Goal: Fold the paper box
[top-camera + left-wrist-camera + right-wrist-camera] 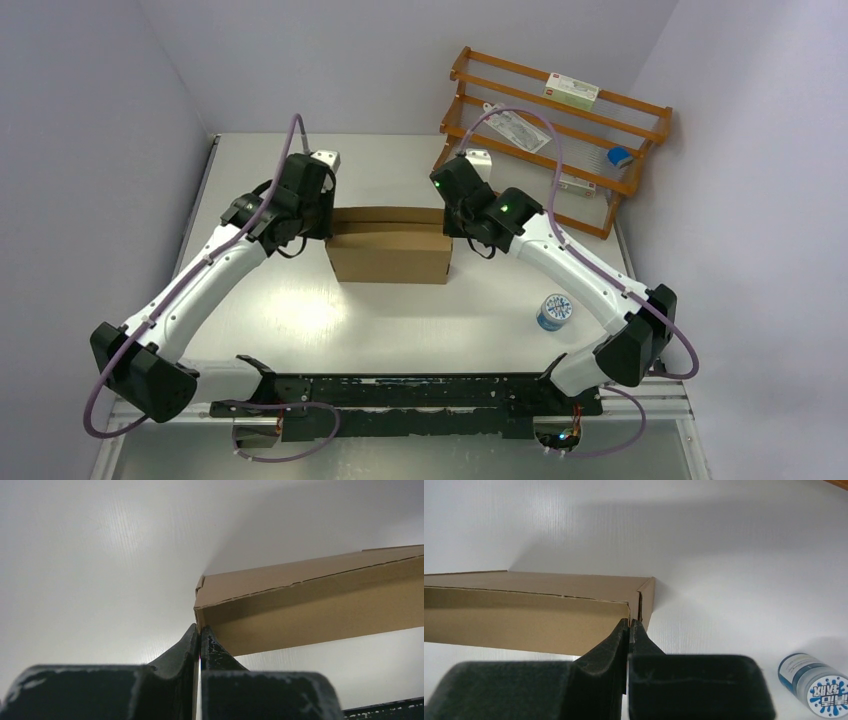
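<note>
In the top view, the paper box (388, 248) sat mid-frame on the white surface (330, 320), largely folded up, with the left end effector (322, 222) at its left end and the right end effector (452, 222) at its right end. The step looked like squaring the end walls. It would go best with both sides pressing evenly, so the box neither slid nor twisted.

In the left wrist view, the left end effector (200, 632) had its fingers together and held the box's left end wall. Its tip was at the box's corner at centre frame, and the box ran off rightward.

In the right wrist view, the right end effector (629, 626) was likewise closed on the box's end wall, its tip at the box's corner seam, with the box stretching leftward
</note>
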Tool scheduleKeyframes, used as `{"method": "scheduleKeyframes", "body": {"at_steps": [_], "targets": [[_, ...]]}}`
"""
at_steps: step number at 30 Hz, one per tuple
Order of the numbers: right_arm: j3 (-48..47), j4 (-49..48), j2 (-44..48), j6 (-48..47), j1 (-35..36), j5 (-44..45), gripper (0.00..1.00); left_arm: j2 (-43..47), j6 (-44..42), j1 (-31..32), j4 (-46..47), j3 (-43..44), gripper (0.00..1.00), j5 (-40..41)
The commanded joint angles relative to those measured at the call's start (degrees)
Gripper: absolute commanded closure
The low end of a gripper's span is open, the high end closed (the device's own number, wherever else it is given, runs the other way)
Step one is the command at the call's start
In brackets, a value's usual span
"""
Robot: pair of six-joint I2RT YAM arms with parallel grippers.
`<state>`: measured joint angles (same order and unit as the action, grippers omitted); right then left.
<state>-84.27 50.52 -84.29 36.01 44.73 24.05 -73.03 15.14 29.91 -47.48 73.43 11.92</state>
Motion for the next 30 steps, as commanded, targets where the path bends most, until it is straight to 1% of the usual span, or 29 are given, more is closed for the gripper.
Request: {"method": "scheduleKeyframes", "body": {"at_steps": [1,8,18,22,30], "targets": [[-0.6,-0.6,-1.2,2.7,1.3,-0.9,1.00,-0.8,2.0,2.8,-1.5,1.1,0.95,0.1],[0.2,-1.6,-1.1,-1.6,1.9,0.8,1.00,-0.8,2.5,4.6,-1.8,1.5,0.95,3.2],[1.7,-2.6,-1.7,-3.0,2.4,1.6,1.00,-1.6,3.6,7.3,-1.4,1.4,0.95,5.8],[2.3,-3.1,-1.7,-3.0,2.6,2.1,1.00,-1.2,4.7,7.5,-0.1,0.5,0.95,3.8],[3.1,-3.7,-2.1,-2.7,3.1,2.4,1.00,-1.2,6.1,7.6,0.5,0.6,0.95,2.4]]}}
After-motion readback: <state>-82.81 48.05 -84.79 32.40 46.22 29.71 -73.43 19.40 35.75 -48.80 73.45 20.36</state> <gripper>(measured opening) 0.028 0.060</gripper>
